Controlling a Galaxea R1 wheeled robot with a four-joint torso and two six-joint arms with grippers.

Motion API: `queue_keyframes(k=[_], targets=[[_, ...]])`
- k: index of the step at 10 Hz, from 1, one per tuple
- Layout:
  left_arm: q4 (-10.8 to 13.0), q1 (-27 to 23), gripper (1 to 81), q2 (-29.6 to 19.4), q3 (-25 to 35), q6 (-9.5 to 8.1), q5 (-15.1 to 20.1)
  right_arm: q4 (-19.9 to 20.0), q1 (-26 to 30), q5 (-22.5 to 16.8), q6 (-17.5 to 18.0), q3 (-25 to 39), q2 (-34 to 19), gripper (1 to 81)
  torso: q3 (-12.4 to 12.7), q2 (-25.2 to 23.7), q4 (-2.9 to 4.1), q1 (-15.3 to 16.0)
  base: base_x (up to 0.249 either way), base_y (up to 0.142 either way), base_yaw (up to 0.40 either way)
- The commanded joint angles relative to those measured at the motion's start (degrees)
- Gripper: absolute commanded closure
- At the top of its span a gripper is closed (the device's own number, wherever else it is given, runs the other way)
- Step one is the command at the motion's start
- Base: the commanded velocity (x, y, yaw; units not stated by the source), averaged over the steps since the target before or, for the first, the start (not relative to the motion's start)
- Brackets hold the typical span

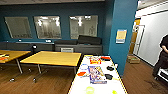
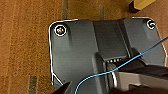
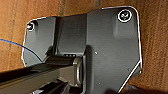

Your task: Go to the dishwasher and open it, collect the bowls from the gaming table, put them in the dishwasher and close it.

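Brown carpet (image 2: 25,50) beneath both wrists | end effectors' opening: cannot tell (fingers unseen) | white table (image 1: 80,86) ahead

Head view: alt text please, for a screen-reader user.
A long white table with a colourful box, papers and small dark objects runs ahead of the camera, beside a teal pillar. Wooden tables stand to the left on brown flooring, before a teal wall with windows; a person stands at the right edge.

Long table (image 1: 75,85) ahead; person (image 1: 162,56) right; desks (image 1: 52,58) left.
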Motion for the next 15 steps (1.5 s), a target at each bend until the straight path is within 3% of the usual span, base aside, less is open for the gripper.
queue_keyframes(k=[1, 5, 12, 15], targets=[[-0.42, -3.1, 1.0, -0.4, -0.08, -0.13, 2.99, -0.1, 3.43, -3.04, -0.07, -0.02, -0.22, 1.0, 0.0, 0.0, 0.0, 0.0, 0.0, 0.0, 0.0], [-0.25, -3.1, 1.0, -0.32, -0.08, -0.13, 2.99, 0.07, 3.17, -3.04, 0.02, -0.01, -0.22, 1.0, 0.0, 0.0, 0.0, 0.0, 0.0, 0.0, 0.0], [-0.34, -3.1, 1.0, -0.32, -0.08, -0.13, 2.9, 0.25, 2.99, -3.04, 0.2, -0.01, -0.49, 1.0, 0.02, -0.02, 0.0, 0.0, 0.093, 0.0, 0.0], [-0.34, -3.1, 1.0, -0.4, 0.27, -0.13, 2.99, 1.04, 2.56, -1.28, 0.46, 2.53, -2.24, 1.0, 0.0, 0.02, 0.0, 0.05, 0.0, 0.0, 0.0]])
